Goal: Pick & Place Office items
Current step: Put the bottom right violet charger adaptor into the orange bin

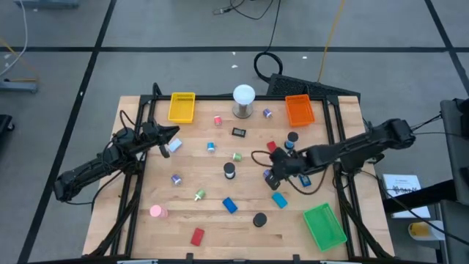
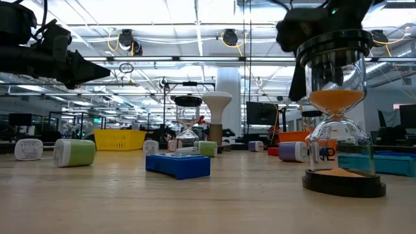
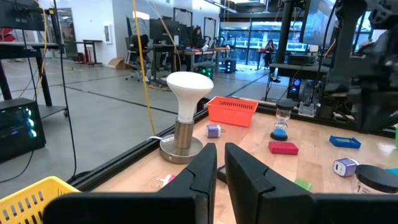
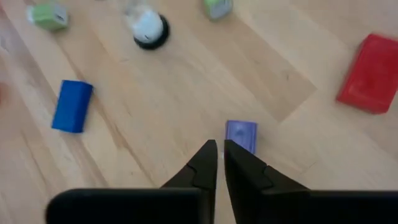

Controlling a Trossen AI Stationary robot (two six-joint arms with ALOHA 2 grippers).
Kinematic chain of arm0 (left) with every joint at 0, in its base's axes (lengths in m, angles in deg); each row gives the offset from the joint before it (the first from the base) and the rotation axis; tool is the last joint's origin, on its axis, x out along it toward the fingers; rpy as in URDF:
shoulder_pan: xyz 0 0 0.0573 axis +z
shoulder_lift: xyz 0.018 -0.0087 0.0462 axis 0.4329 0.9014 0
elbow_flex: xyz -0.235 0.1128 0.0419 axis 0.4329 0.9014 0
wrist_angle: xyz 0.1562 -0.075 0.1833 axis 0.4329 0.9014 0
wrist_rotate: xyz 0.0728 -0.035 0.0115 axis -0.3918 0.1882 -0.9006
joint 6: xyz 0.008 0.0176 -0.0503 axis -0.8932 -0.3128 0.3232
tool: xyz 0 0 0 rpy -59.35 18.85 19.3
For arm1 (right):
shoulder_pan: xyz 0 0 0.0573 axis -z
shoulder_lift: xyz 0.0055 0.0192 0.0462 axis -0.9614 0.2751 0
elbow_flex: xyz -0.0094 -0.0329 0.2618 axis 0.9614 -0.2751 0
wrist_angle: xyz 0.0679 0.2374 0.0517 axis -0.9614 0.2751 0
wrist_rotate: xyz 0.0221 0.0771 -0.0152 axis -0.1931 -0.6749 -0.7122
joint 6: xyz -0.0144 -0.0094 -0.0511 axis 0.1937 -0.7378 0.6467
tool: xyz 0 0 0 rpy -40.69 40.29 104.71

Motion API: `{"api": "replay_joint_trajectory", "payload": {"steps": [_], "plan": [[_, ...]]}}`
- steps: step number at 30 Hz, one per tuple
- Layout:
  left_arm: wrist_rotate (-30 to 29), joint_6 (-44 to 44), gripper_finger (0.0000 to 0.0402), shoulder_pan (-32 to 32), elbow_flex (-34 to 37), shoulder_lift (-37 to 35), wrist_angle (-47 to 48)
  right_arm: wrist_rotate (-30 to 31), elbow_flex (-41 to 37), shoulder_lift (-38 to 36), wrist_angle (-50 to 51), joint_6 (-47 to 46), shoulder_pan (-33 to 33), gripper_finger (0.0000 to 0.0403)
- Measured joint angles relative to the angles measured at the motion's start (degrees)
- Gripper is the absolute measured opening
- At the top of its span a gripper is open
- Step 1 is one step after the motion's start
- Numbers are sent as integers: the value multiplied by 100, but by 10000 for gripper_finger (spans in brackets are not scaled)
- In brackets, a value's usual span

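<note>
Yellow tray (image 1: 182, 107), orange tray (image 1: 299, 110), green tray (image 1: 323, 226)

The hourglass (image 2: 337, 110) in the low view had its top in front of a dark arm. In the right wrist view, the red block (image 4: 372, 73) was cut off by the picture's edge, and the round black-and-white piece (image 4: 148, 28) and green bit (image 4: 48, 15) appeared blurred. The purple bit (image 4: 241, 135) was partly hidden behind the right gripper (image 4: 219, 163).

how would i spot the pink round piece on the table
Start at the wooden table and go to its near left corner, on the left arm's side. The pink round piece lies there by the frame rail, left of the red flat block. It is the only pink round thing there.
</note>
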State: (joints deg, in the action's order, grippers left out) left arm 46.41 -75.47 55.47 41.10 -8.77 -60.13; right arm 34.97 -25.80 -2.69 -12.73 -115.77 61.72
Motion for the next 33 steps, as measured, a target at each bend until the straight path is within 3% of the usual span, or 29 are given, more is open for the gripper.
{"api": "replay_joint_trajectory", "payload": {"steps": [5, 11, 21, 27, 33], "plan": [[0, 0, 37, 0, 0, 1, 0, -448, 0, 93, -36, 11, 261, 89], [0, 1, 37, -1, 0, 1, -1, -470, 1, 97, -35, -240, 286, 153], [0, 1, 37, 0, 0, 1, -1, -794, 781, 1052, 1089, -581, 249, 167], [0, 0, 37, 0, 2, 0, -2, -1068, 942, 1379, 1072, -526, 288, 169], [0, 2, 37, 0, 0, 0, 0, -1038, 940, 1387, 1084, -257, 537, 214]]}}
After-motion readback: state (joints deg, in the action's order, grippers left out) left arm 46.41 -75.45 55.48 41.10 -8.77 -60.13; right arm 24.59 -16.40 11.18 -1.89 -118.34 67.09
